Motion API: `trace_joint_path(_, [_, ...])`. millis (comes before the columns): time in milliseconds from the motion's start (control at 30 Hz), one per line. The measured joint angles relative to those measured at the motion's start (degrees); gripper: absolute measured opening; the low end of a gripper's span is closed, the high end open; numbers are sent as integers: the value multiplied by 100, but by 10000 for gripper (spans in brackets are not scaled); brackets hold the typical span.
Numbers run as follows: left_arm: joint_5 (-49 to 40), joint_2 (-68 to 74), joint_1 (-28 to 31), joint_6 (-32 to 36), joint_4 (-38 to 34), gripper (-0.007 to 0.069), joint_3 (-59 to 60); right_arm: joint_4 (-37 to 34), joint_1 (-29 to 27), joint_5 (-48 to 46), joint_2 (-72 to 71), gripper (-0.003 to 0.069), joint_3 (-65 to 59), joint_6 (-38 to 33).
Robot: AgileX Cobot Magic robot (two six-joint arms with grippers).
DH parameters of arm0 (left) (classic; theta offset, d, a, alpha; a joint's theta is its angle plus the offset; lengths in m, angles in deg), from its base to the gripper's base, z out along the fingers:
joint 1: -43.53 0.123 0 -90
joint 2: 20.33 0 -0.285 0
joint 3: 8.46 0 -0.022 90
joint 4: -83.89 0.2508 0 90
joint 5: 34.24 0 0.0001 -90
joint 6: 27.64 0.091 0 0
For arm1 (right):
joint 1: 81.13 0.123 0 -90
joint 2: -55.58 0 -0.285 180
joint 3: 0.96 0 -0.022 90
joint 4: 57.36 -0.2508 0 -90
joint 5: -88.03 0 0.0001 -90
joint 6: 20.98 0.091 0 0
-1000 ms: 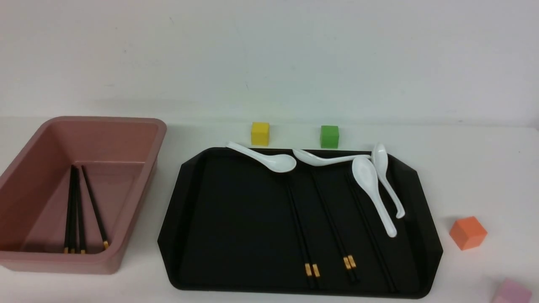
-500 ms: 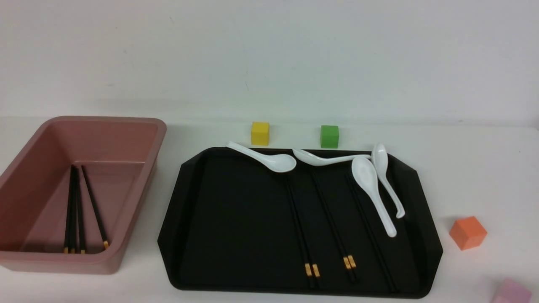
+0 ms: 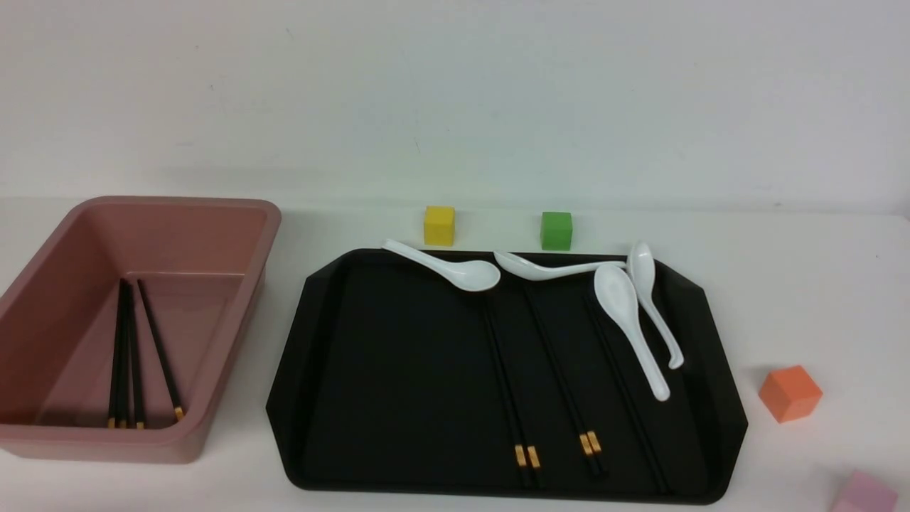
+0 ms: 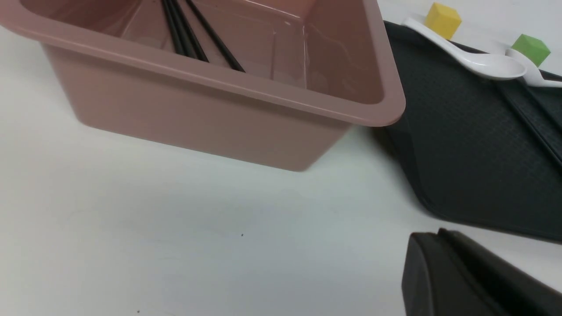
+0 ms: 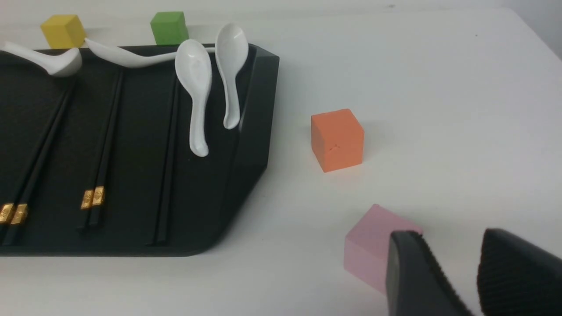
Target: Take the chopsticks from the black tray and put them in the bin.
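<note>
The black tray (image 3: 398, 370) lies in the middle of the table. On it are two pairs of black chopsticks (image 3: 506, 384) with gold bands, plus more chopsticks (image 3: 627, 398) further right. They also show in the right wrist view (image 5: 103, 145). The pink bin (image 3: 178, 203) stands to the left and holds four chopsticks (image 3: 128, 355). Neither gripper shows in the front view. In the left wrist view my left gripper (image 4: 439, 232) is shut and empty over bare table, near the bin (image 4: 219, 79). My right gripper (image 5: 448, 239) is open and empty, close to a pink cube (image 5: 369, 250).
Several white spoons (image 3: 455, 269) (image 3: 625, 313) lie across the tray's far end, over the chopstick tips. A yellow cube (image 3: 439, 225) and a green cube (image 3: 556, 230) sit behind the tray. An orange cube (image 3: 789, 392) and the pink cube (image 3: 864, 492) are to its right.
</note>
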Motion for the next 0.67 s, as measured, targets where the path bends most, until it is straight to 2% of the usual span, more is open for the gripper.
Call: trace_joint_path(667, [0,0,0,0,-5,40,0,0,0,0,0,242,0,0])
